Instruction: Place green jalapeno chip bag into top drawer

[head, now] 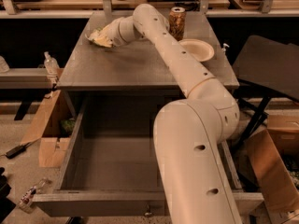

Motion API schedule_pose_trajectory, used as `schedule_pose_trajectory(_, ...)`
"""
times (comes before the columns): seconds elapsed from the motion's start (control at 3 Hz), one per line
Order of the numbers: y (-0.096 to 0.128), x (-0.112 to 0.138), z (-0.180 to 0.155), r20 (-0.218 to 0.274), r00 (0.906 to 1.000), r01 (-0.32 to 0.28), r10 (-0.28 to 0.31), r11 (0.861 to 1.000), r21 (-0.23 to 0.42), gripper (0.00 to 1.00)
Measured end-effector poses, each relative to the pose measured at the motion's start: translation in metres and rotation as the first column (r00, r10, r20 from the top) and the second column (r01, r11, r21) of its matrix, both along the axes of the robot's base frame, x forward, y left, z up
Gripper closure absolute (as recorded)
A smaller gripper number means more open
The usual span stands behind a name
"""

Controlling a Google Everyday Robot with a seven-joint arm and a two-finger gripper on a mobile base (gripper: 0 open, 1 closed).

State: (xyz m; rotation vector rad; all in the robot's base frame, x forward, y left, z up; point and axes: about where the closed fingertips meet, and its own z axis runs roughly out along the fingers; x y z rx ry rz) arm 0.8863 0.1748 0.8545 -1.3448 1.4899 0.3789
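Note:
The green jalapeno chip bag (96,36) is a crinkled pale-green bag at the far left of the grey cabinet top (140,66). My gripper (103,35) reaches across the top from the right and is shut on the bag, holding it on the surface. The fingers are mostly hidden by the bag and the wrist. The top drawer (93,203) is pulled wide open below the cabinet top. Its grey inside is bare, and its knob (148,213) shows at the bottom edge. My arm crosses over the drawer's right side.
A tall patterned brown can (177,23) and a white paper plate (196,49) stand at the back right of the cabinet top. A cardboard box (46,134) and a bottle (50,63) are on the left. A dark chair (271,64) and another cardboard box (273,171) are on the right.

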Motion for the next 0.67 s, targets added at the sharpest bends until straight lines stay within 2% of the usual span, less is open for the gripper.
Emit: schedule_pose_trajectory(0.67,0.0047,-0.0017,0.012,0.011,0.9993,-0.037,0.037,0.999,-0.003,1.0)
